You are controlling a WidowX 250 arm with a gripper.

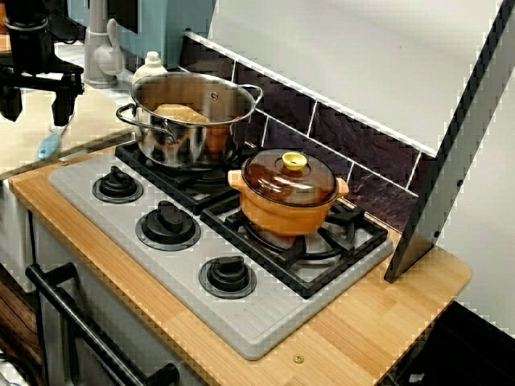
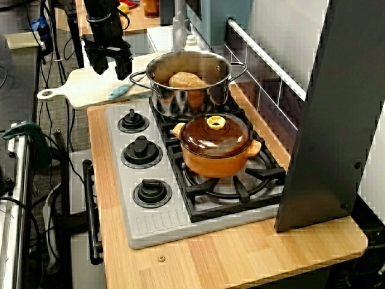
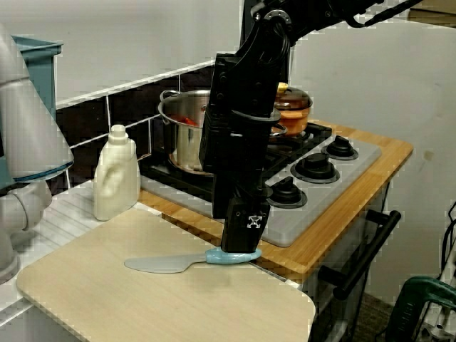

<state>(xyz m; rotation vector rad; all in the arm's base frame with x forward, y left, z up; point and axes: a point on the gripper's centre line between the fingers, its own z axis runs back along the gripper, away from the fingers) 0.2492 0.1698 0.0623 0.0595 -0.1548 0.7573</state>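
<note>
My gripper hangs open over a pale cutting board, left of the stove. Its two black fingers stand well apart in the view from the stove's front. Under it lies a knife with a grey blade and a light blue handle. In the view from the side, my gripper reaches down to the handle's end, and I cannot tell if a fingertip touches it. From above, the gripper sits just over the handle. Nothing is held between the fingers.
A steel pot holding a tan lump of food sits on the back-left burner. An orange pot with a glass lid sits on the right burner. Three black knobs line the stove's front. A white bottle stands behind the board.
</note>
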